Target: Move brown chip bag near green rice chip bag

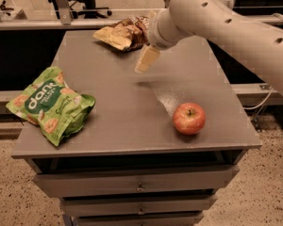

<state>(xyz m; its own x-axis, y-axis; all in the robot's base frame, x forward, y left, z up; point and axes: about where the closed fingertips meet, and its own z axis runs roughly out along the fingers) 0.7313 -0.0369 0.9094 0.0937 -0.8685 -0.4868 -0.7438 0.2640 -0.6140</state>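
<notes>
The brown chip bag (124,32), dark brown with tan edges, lies at the far edge of the grey table (113,102), left of centre. The green rice chip bag (52,103) lies at the table's front left corner, hanging slightly over the left edge. My gripper (147,59) hangs from the big white arm (226,20), which reaches in from the upper right. It is just right of and in front of the brown bag, slightly above the table top, and holds nothing that I can see.
A red apple (189,118) stands on the front right part of the table. Drawers (139,182) sit below the table top. A metal rail and chair legs are behind the far edge.
</notes>
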